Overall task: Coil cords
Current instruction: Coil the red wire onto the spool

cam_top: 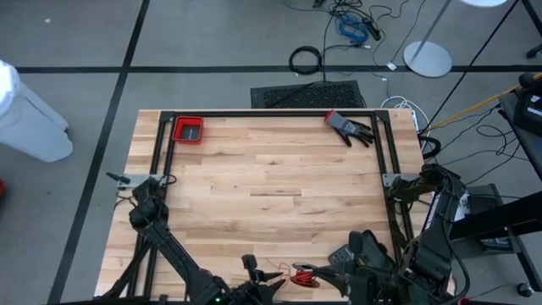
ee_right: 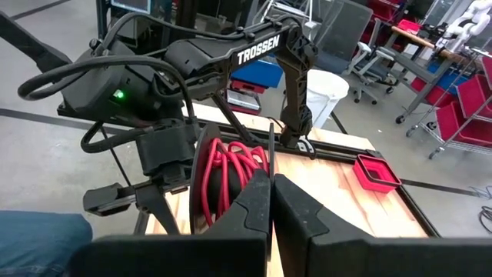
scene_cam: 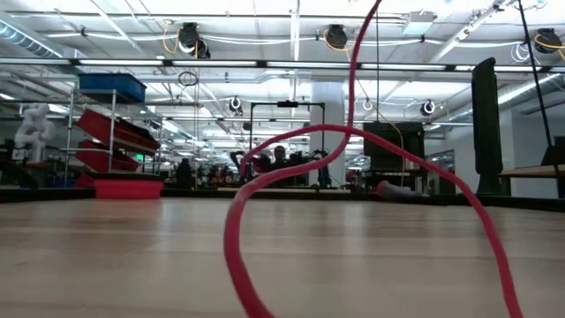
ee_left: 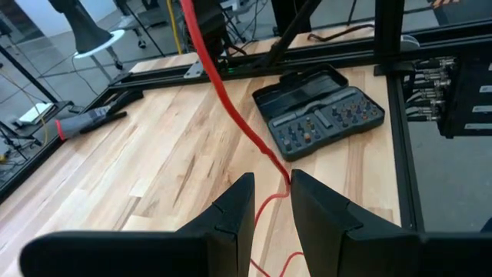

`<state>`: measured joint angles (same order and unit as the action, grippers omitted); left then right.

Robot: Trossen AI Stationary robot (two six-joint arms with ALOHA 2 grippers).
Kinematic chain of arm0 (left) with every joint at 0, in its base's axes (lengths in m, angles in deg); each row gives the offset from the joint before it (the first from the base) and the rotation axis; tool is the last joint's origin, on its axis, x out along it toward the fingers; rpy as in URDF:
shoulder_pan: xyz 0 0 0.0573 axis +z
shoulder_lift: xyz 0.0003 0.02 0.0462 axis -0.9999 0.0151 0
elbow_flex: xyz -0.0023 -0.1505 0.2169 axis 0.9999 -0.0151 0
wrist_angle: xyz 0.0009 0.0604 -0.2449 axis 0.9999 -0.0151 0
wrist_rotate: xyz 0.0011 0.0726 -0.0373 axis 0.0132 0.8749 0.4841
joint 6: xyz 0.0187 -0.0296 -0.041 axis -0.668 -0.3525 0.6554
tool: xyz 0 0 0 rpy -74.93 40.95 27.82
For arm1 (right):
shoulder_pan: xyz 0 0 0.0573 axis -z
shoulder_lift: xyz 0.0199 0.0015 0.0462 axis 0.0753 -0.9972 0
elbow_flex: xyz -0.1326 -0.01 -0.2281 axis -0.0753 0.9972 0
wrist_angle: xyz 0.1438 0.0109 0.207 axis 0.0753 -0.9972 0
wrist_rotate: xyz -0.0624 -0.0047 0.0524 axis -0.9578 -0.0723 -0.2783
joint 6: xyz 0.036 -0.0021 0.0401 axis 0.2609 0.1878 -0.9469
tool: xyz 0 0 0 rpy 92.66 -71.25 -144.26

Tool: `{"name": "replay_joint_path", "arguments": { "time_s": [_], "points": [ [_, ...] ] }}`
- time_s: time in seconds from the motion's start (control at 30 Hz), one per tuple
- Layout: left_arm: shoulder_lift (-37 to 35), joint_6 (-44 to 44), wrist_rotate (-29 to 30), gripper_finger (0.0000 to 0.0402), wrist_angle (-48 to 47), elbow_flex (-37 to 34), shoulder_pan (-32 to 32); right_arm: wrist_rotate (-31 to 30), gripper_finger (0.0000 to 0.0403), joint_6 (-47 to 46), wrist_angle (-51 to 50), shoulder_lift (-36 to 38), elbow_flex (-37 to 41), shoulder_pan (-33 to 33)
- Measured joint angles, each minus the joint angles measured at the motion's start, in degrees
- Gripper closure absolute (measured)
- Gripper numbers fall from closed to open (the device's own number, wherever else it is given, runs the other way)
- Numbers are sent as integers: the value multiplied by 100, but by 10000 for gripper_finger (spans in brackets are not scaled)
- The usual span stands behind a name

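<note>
the left gripper (ee_left: 270, 201) has the red cord (ee_left: 231, 100) between narrowly parted fingers above the table (cam_top: 271, 169). the right gripper (ee_right: 270, 192) clamps tight on the cord's red coil (ee_right: 227, 173) nearby.

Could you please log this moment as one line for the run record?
task: coiling | left tool: around red cord | right tool: shut on cord coil | place: table's near edge

Big open workshop, bright strip lights (scene_cam: 291, 40) overhead.
Grey floor (cam_top: 212, 34) crossed by dark lines, a white lamp base (cam_top: 427, 58) and loose cables on it; far back, red bins (scene_cam: 119, 132) on a rack and a pale column (scene_cam: 328, 128).
</note>
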<state>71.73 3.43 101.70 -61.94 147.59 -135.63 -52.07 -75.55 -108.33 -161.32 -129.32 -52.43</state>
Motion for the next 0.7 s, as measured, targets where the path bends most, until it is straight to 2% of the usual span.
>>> {"name": "replay_joint_path", "arguments": {
  "time_s": [0.7],
  "points": [
    [-4, -179, 7, 308, 259, 0, 11, 0, 403, 5, 0, 0, 2, 0]
  ]
}}
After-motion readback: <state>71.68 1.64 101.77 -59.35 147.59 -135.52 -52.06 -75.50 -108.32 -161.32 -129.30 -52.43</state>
